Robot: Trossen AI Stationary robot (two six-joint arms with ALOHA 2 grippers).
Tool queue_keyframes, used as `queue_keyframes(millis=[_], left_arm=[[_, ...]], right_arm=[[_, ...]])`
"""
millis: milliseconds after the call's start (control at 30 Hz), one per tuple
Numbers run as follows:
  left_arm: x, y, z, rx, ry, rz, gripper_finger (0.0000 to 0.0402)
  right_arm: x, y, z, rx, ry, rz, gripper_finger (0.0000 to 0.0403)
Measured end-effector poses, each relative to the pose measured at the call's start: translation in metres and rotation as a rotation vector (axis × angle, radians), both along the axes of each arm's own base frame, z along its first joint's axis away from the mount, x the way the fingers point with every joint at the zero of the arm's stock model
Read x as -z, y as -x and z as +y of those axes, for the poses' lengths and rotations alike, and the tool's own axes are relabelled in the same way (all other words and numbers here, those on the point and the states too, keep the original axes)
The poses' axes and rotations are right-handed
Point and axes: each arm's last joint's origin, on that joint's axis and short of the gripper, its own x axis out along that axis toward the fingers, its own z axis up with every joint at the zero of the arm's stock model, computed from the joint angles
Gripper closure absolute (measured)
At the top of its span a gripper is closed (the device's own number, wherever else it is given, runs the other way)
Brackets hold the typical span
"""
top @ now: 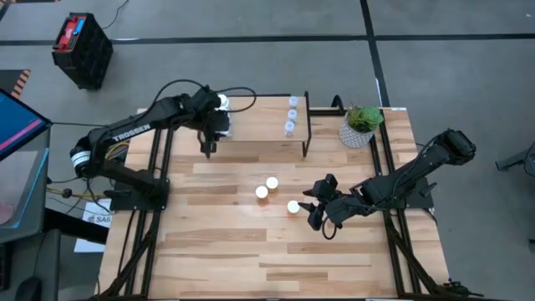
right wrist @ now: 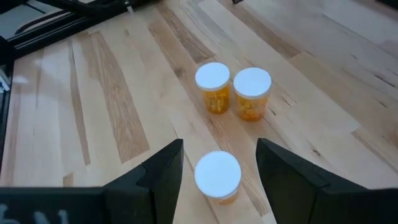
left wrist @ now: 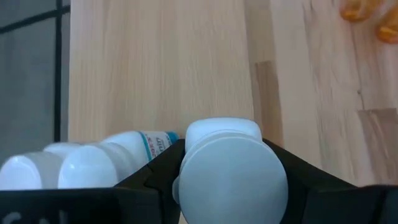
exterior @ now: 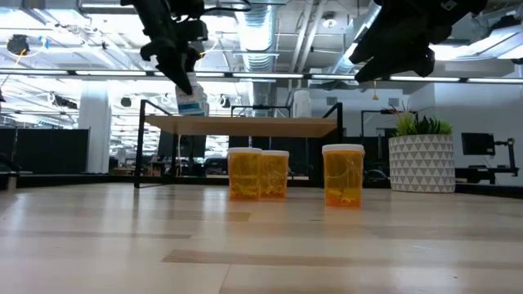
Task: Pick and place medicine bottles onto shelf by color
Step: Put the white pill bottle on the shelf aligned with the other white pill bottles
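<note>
Left gripper point(top: 219, 119) above the left end of the shelf point(top: 259, 117), fingers clamped on a white blue-labelled bottle point(left wrist: 227, 168); two more white bottles point(left wrist: 93, 163) stand just beside it on the shelf top. Three clear bottles point(top: 292, 115) stand in a row near the shelf's right end. Right gripper point(right wrist: 214, 163) hovers spread wide and empty over one orange bottle point(right wrist: 217, 175) mid-table, two more orange bottles point(right wrist: 233, 91) touching nearby.
</note>
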Motion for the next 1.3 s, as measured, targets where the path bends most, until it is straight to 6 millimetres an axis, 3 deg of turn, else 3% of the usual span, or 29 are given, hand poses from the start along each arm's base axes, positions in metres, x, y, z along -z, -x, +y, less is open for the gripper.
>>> queue_keyframes(millis=[333,533,833,1300], left_arm=[[-0.014,-0.001,0.000,-0.084,-0.029,-0.028,0.0208],[-0.011,0.001,-0.001,-0.091,0.005,0.002,0.0194],[-0.008,0.000,0.002,-0.106,-0.046,0.045,0.0192],[-0.025,-0.002,0.002,-0.099,-0.064,-0.020,0.0191]], right_arm=[[0.000,0.000,0.000,-0.001,-0.001,0.000,0.0179],[0.000,0.000,0.000,-0.003,-0.002,0.001,0.0179],[0.000,0.000,0.000,-0.003,-0.002,0.000,0.0179],[0.000,0.000,0.001,-0.023,-0.019,0.007,0.0179]])
